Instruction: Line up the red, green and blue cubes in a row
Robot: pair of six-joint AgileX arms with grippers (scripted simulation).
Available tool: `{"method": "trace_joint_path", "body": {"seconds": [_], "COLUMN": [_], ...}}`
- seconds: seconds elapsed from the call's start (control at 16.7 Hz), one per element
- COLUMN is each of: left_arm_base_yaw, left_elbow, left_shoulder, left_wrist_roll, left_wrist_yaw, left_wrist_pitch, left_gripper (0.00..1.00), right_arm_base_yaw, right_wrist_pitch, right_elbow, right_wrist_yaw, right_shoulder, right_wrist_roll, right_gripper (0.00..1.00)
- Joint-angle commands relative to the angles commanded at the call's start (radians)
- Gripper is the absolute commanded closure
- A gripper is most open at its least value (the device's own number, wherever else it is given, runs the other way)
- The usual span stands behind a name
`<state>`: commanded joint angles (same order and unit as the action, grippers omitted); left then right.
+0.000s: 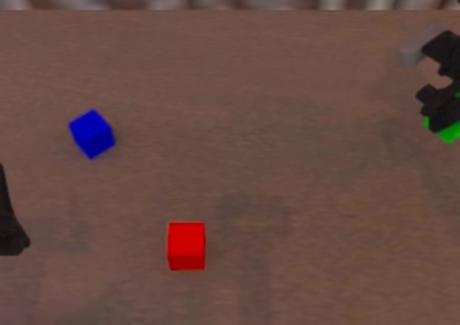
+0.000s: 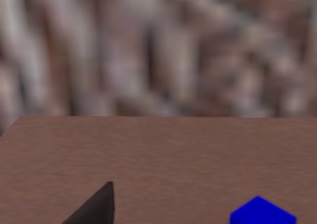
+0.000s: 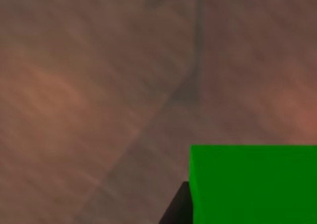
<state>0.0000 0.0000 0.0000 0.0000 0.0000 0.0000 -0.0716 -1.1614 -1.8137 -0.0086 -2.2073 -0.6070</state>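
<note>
No row yet: the right gripper (image 1: 444, 120) pinched the small bright-green cube (image 1: 450, 131) far right; the red cube (image 1: 187, 245) and blue cube (image 1: 91, 133) lay well apart. The left gripper's (image 1: 11, 228) state I could not tell.

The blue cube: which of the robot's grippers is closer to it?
Left. The left gripper sits at the table's left edge, near the blue cube; the right gripper is far across, at the right edge.

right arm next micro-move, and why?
Probably carry the green cube leftward toward the red cube. The right claw sits at the table's right edge, apparently gripping green, far from red at front centre and the blue cube at left. Left claw idles at the left edge.
</note>
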Motion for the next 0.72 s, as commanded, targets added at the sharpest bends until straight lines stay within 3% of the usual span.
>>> {"method": "trace_joint_path", "body": {"seconds": [0.42, 0.72], "left_arm_base_yaw": [0.0, 0.0], "left_elbow": [0.0, 0.0], "left_shoulder": [0.0, 0.0], "left_wrist_roll": [0.0, 0.0], "left_wrist_yaw": [0.0, 0.0], "left_wrist_pitch": [0.0, 0.0], "left_gripper": [0.0, 0.0], "right_arm_base_yaw": [-0.015, -0.167], "right_wrist_pitch": [-0.003, -0.015], "right_elbow": [-0.003, -0.006], "right_wrist_yaw": [0.0, 0.005], "right_shoulder": [0.003, 0.007], "right_wrist_roll": [0.036, 0.303], "right_gripper": [1.0, 1.0]}}
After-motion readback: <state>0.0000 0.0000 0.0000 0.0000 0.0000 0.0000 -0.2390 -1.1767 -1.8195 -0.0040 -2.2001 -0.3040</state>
